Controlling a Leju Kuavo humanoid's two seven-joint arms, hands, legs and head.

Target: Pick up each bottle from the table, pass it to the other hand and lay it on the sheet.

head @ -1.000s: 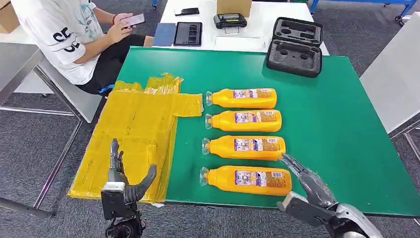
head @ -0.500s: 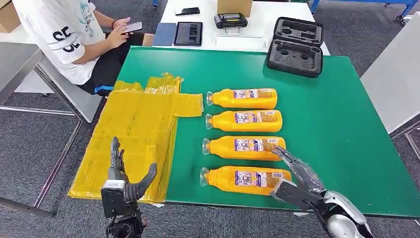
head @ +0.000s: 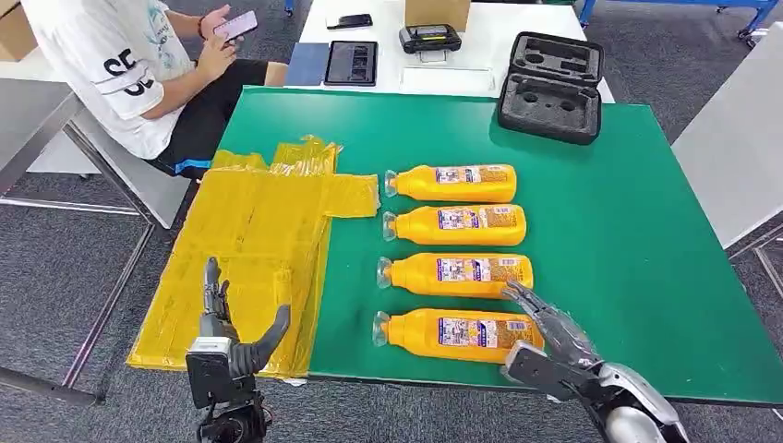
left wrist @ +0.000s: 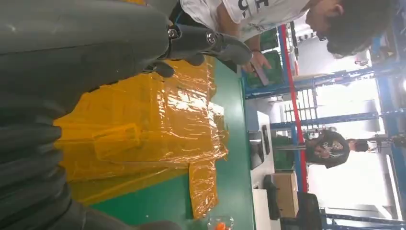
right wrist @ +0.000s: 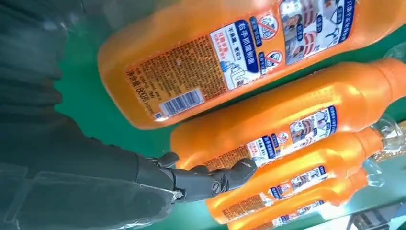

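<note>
The right hand [head: 545,340], fingers apart and empty, has crept in over the base of the nearest bottle [head: 457,334], ready to grasp, while the left hand [head: 226,332] waits open above the sheet [head: 249,249].

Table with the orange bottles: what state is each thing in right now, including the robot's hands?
Four bottles: lying on their sides, capped, in a row.
Nearest bottle: not lifted.
Yellow sheet: spread out, wrinkled, no bottle on it.
Black case: open.
Right hand: open, by the nearest bottle's base.
Left hand: open, holds nothing.
</note>
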